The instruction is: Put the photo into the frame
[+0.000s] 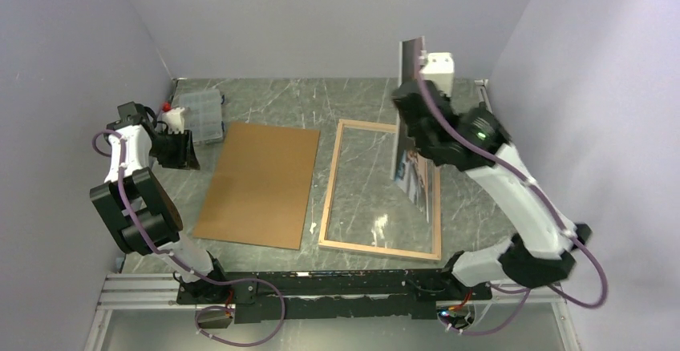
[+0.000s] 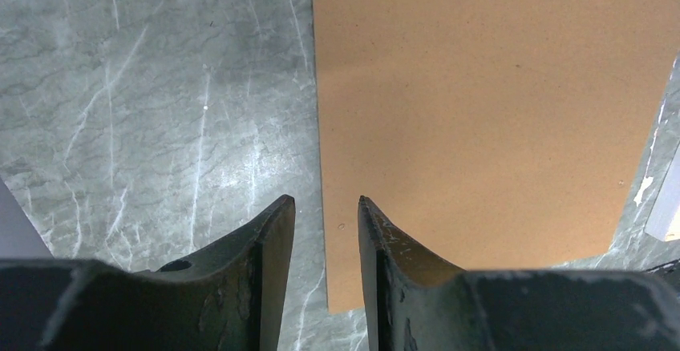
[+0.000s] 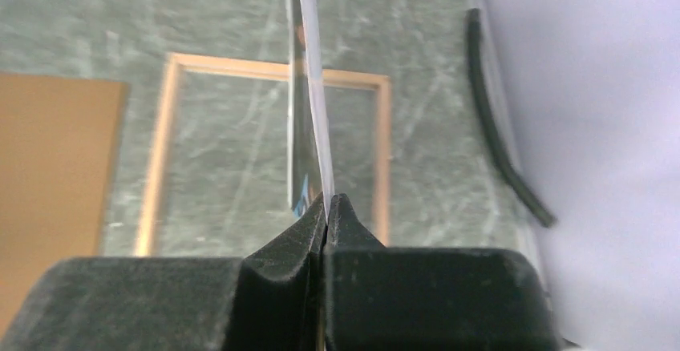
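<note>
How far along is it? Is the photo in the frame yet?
Not yet. Done: the frame lies flat, with the brown board off beside it. In hand: the right claw pinches the photo, held on edge above the frame. To do: lay it flat inside. The left claw is open, holding nothing.
</note>
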Motion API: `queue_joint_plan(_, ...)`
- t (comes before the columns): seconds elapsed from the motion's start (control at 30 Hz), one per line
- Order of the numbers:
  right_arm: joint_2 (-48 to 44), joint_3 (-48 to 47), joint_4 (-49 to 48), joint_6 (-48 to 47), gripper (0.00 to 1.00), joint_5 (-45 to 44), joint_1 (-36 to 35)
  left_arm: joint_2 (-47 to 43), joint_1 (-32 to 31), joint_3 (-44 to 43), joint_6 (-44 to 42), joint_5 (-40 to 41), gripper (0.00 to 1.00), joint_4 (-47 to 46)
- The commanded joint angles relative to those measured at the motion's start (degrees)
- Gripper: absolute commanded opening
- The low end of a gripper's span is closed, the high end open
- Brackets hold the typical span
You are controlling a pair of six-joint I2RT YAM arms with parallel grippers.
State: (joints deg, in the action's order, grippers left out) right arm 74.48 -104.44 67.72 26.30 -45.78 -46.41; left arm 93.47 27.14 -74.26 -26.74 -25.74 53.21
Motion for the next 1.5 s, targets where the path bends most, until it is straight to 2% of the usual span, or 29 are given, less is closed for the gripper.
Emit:
queue_joint_plan(0.0, 11.4, -7.8, 18.0, 3.1, 0.0, -16.2, -5.3, -2.6, -0.2, 0.2, 0.1, -2.2, 0.41, 1.3)
queue_joint_plan(0.2, 22.0, -11.6, 18.1, 1.7, 0.0, -14.5, -11.0, -3.6, -0.2, 0.8, -0.4, -1.5, 0.41, 1.5)
queue_joint_plan(0.33, 29.9, -8.3, 18.0, 1.1, 0.0, -4.6, -12.1, -3.1, -0.2, 0.7, -0.3, -1.6, 0.41, 1.5)
queue_joint_plan(0.43, 33.9, -4.2, 17.9, 5.1, 0.0, -0.1, -12.5, -3.2, -0.2, 0.4, 0.0, -2.1, 0.41, 1.5)
queue_joint_plan(0.7, 32.0, 2.9, 3.1, 9.1, 0.0, 11.5, -12.3, -4.8, -0.2, 1.4, 0.1, -3.3, 0.42, 1.0)
queue_joint_plan(0.83, 30.9, 3.8, -3.1, 16.5, 0.0, 15.9, -11.0, -5.1, -0.2, 1.7, 0.3, -3.9, 0.42, 0.8)
queue_joint_plan(1.13, 41.4, -8.4, 1.3, 39.7, 0.0, 17.0, -8.6, -5.8, -0.2, 3.1, 0.1, -4.3, 0.42, -0.2)
queue_joint_plan(1.3, 45.3, -11.8, 0.8, 46.6, 0.0, 19.1, -6.9, -6.1, -0.2, 4.6, 0.2, -4.5, 0.43, -0.9)
queue_joint_plan(1.47, 45.5, -10.2, 0.9, 53.3, 0.0, 20.0, -4.7, -5.8, -0.2, 5.3, -0.1, -4.1, 0.43, -1.6)
